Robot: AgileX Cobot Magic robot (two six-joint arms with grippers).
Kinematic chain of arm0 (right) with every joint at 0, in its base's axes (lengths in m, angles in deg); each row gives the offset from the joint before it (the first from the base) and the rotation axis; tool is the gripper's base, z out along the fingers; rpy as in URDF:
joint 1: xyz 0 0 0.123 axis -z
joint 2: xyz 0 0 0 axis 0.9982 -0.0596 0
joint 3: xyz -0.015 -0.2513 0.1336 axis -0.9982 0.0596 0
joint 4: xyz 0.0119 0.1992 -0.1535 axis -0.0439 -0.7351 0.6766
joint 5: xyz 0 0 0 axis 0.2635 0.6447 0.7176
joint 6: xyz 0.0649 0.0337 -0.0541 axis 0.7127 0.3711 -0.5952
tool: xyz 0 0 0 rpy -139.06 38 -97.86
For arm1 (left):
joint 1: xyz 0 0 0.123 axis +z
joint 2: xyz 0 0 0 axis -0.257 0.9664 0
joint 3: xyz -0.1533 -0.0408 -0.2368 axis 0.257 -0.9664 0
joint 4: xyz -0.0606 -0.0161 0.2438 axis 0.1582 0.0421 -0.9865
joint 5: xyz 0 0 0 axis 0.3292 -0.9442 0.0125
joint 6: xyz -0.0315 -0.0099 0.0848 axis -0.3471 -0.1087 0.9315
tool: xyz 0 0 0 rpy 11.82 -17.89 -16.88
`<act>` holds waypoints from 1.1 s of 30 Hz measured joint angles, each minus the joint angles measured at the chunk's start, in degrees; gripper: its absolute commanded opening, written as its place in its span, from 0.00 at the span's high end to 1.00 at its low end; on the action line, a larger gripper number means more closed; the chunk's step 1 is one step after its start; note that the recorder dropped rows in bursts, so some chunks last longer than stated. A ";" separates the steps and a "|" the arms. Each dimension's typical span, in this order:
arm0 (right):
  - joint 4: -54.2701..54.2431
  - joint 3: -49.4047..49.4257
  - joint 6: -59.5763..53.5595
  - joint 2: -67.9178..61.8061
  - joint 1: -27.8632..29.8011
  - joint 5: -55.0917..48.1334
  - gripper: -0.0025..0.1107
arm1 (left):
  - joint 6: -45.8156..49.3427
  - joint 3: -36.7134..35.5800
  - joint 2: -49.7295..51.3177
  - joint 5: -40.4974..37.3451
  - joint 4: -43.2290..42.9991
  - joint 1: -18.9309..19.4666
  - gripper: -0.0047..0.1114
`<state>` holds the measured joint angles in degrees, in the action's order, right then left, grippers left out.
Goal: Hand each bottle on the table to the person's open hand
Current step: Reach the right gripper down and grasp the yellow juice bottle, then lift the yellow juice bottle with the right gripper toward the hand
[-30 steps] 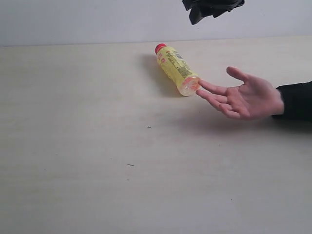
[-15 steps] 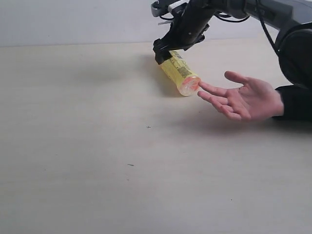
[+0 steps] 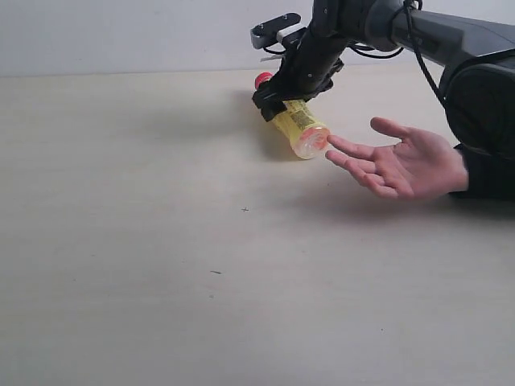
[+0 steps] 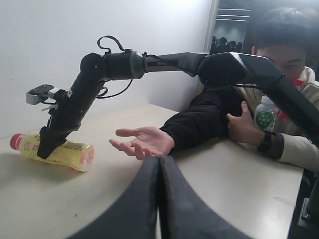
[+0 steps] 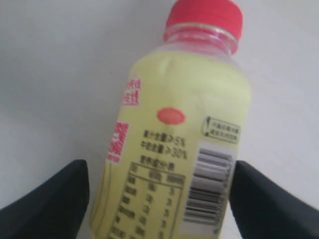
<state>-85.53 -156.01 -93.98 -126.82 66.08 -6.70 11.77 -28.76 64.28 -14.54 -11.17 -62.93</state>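
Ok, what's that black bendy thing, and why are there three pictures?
That is a robot arm. Its claw, the right gripper, is closed on a yellow bottle lying on the table, not lifted yet. A person's open hand waits beside it. One picture comes from a camera watching the table. The other two come from cameras on the robot's wrists: one looks past the claw at the bottle, the other past the shut, empty left gripper.
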 measured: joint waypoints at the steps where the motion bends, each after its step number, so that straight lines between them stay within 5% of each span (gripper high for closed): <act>1: 0.00 0.00 0.26 -0.10 -0.11 -0.91 0.41 | 0.00 0.00 0.00 0.00 0.00 0.00 0.96; 4: 0.50 -0.10 0.64 -0.10 -0.13 -2.57 0.48 | 0.00 0.00 0.00 0.00 0.00 0.00 0.96; 11: 1.52 -0.38 0.85 -0.10 -0.13 -4.10 0.98 | 0.00 0.00 0.00 0.00 0.00 0.00 0.96; 33: 0.73 -0.74 11.78 15.23 -0.13 -16.36 0.98 | 0.00 0.00 0.00 0.00 0.00 0.00 0.96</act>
<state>-84.79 -156.75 -82.21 -111.58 65.94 -23.06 11.77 -28.76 64.28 -14.54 -11.17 -62.93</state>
